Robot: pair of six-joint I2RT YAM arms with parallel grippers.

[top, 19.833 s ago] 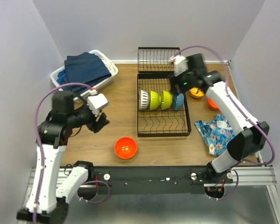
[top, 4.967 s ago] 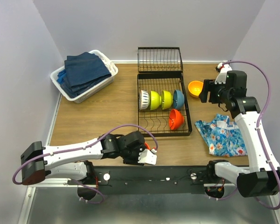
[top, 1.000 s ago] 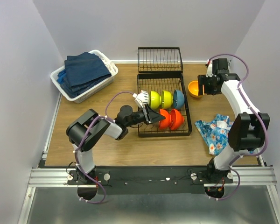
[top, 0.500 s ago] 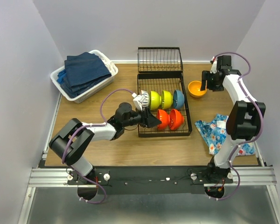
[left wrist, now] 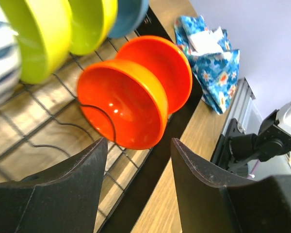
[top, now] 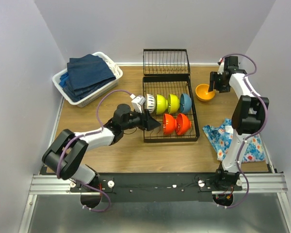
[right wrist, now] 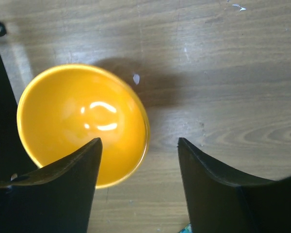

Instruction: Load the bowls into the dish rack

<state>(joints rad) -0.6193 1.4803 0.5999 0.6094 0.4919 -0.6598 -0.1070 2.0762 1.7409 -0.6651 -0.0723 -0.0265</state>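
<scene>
Six glossy bowls stand on edge in the dish rack (top: 148, 137): a white ribbed bowl (top: 149, 104), two lime-yellow bowls (top: 160, 103) (top: 172, 102) and a blue bowl (top: 185, 101) in the far row, running left to right. Two red-orange bowls (top: 169, 124) (top: 183, 123) stand close together in the near row, mouths facing left. The orange-yellow bowl (top: 204, 92) sits mouth-up on the table (top: 111, 145), right of the rack. The left gripper (left wrist: 138, 141), jaws parted and empty, is just left of the red-orange pair. The right gripper (right wrist: 138, 143) hangs wide open over the orange-yellow bowl's rim, gripping nothing.
</scene>
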